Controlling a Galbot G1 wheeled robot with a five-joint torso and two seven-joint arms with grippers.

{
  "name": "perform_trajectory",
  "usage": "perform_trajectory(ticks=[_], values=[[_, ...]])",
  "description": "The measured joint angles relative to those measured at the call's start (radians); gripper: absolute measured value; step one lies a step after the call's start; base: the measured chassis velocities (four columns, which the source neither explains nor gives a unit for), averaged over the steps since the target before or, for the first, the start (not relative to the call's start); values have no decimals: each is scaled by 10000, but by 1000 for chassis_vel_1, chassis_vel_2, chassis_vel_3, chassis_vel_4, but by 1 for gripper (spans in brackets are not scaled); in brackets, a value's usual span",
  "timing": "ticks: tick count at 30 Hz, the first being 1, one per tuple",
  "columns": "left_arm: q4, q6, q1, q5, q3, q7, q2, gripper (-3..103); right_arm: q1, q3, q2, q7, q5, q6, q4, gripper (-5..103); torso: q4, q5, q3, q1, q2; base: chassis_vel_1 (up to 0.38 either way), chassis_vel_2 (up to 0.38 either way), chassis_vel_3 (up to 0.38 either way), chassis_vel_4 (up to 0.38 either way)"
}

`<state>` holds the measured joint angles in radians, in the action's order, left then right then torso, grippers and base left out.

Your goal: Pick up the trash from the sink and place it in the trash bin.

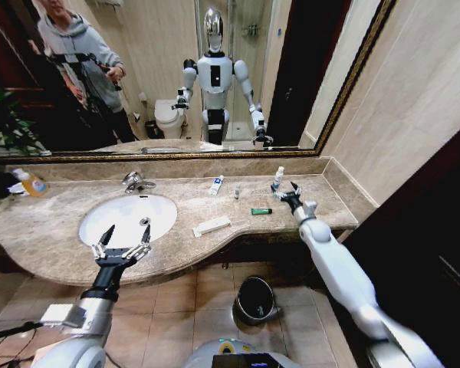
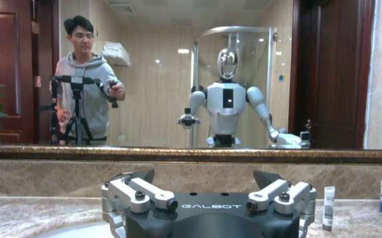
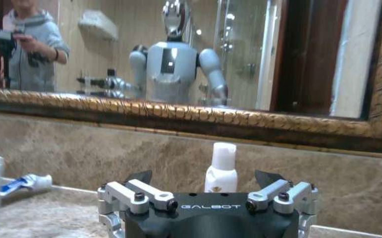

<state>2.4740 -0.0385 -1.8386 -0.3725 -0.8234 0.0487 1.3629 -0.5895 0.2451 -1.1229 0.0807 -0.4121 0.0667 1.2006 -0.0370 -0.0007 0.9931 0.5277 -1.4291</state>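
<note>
Right claw (image 1: 288,196) spread open above the counter (image 1: 322,207), just short of the white bottle (image 1: 278,177); green tube (image 1: 261,211) close beside, flat white packet (image 1: 212,225) nearer the sink (image 1: 128,218), white-blue tube (image 1: 216,185) and tiny vial (image 1: 236,192) by the back wall. Left claw (image 1: 121,244) open too, hovering at the basin's front rim. Trash bin (image 1: 254,299) down on the floor. Risks, as judged: upright bottle tipped by a finger and rolling; long carry to a narrow bin, so a drop onto tiles.
</note>
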Motion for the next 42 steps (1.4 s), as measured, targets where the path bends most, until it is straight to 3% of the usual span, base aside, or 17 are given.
perform_trajectory(ticks=[10, 12, 14, 18, 20, 30, 42], values=[[0, 0, 0, 0, 0, 1, 0, 100, 1356, -527, -651, -167, 433, 190, -2033, 103, -1, 7, 1, 0, 1, 0, 0, 0, 0], [0, 0, 0, 0, 0, 0, 0, 100, 1336, -247, -627, -210, 621, 102, -2057, 94, -2, 7, 1, 0, 1, 0, 0, 0, 0], [0, 0, 0, 0, 0, 0, 0, 100, 1281, -131, -594, -222, 680, 94, -2042, 94, -1, 5, 0, 0, 0, 0, 0, 0, 0], [0, 0, 0, 0, 1, 0, 0, 100, 1080, 164, -501, -243, 747, 68, -1940, 73, 6, 8, 0, -3, 0, 0, 0, 0, 0], [0, 0, 0, 0, 0, 0, 0, 100, 1058, 178, -498, -237, 747, 62, -1929, 73, 5, 8, 0, -3, 0, 0, 0, 0, 0], [0, 0, 0, 0, 0, 1, 0, 100, 894, 221, -664, -205, 699, -78, -1693, 30, 2, 8, 0, -2, -1, 0, 0, 0, 0], [0, 0, 0, 0, 1, 0, 0, 100, 602, 388, -605, -255, 633, -190, -1154, 10, 1, 8, 0, -2, -1, 0, 0, 0, 0]])
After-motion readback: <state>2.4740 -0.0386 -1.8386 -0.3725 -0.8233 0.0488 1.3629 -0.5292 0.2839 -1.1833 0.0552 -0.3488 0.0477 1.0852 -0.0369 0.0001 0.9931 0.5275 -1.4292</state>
